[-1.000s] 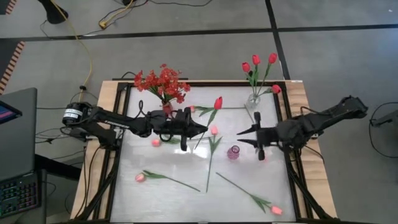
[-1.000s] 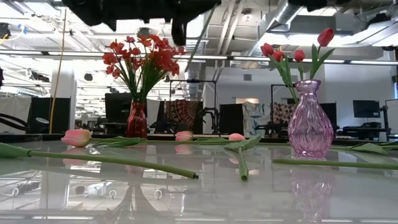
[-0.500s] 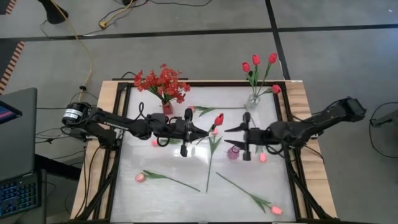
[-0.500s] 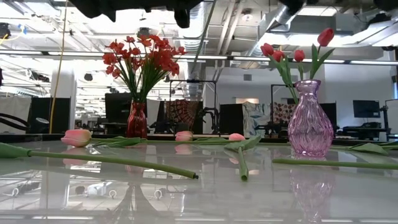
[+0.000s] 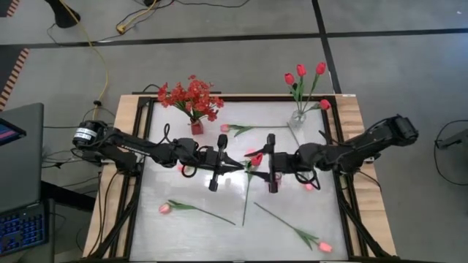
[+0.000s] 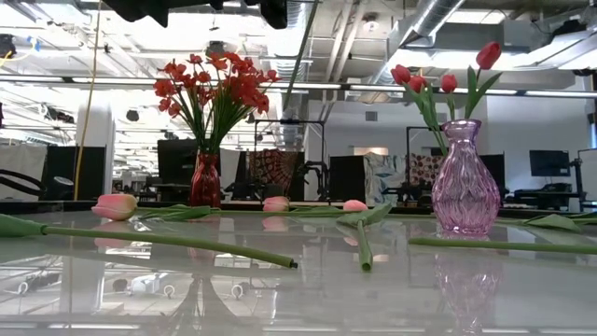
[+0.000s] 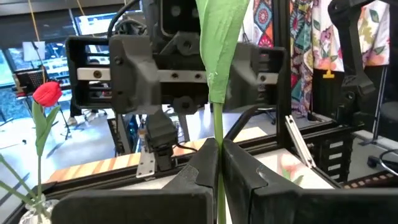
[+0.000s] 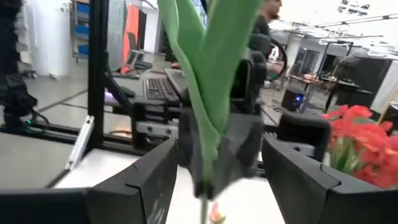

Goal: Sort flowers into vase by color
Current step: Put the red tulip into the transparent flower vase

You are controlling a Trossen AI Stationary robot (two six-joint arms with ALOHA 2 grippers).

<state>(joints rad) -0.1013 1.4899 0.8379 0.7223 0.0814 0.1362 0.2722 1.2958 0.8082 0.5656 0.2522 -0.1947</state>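
Two arms have closed in over the desk [image 5: 153,219] centre in the high view: the left claw [image 5: 235,166] pinches a red tulip [image 5: 256,158], and the right claw [image 5: 254,164], moved leftward, stands spread beside it, suggesting a handover. Low view: glossy desk, ribbed pink glass vase [image 6: 465,183]. Left wrist: fingers [image 7: 186,180] clamp the slim green stem. Right wrist: broad waxy leaf between parted fingers [image 8: 149,180].

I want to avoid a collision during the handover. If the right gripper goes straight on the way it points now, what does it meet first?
Most likely the green stem of the red tulip, standing between the right gripper's open fingers. Right behind it is the left gripper, shut on that stem. Depth is unclear.
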